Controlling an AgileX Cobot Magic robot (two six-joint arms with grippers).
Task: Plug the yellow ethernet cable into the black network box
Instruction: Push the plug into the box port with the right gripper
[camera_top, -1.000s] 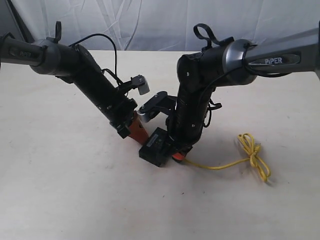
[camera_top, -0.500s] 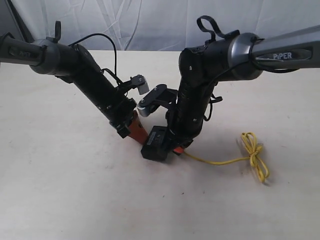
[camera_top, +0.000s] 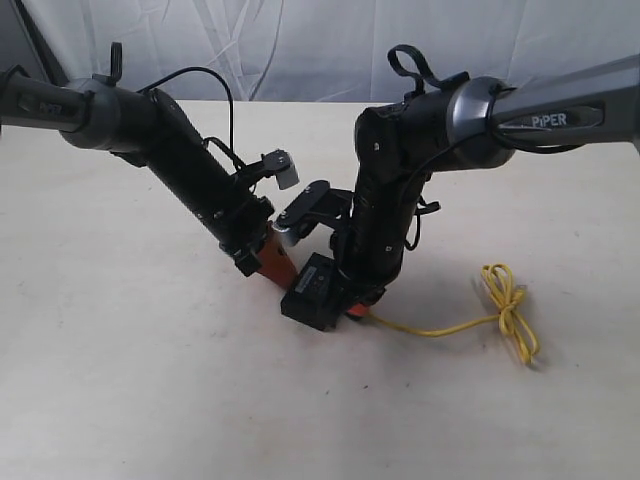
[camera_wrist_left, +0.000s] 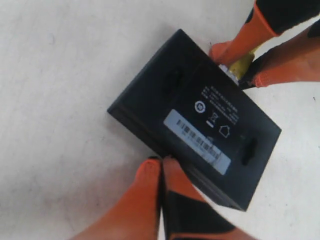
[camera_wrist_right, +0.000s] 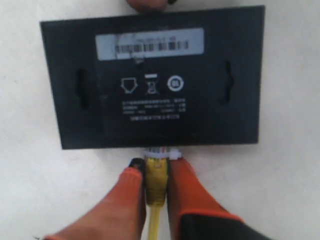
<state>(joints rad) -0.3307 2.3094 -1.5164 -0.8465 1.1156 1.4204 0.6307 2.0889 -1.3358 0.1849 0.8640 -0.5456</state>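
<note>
Exterior view: the box (camera_top: 312, 292) lies flat on the table (camera_top: 120, 380), just toward 6 o'clock of centre, label (camera_wrist_right: 150, 44) side up.

Left gripper (camera_top: 272, 262): set at 10 o'clock of the box. Its orange fingers (camera_wrist_left: 145, 175) are pressed together with nothing between them. The tips are placed against the box's long edge on the label side.

Right gripper (camera_top: 358, 305): set at 3 o'clock of the box, on the opposite long edge. Its fingers (camera_wrist_right: 187, 180) are closed narrowly on the cable (camera_wrist_right: 156, 185), gripped just behind the plug (camera_wrist_right: 161, 151).

The clear plug is seen touching the box's edge near the middle of that side. Whether it is seated in a port cannot be told.

From the right gripper the cable (camera_top: 440, 328) is run along the table toward 3 o'clock. It ends in a loose knotted bundle (camera_top: 510, 310), well apart from the box.
</note>
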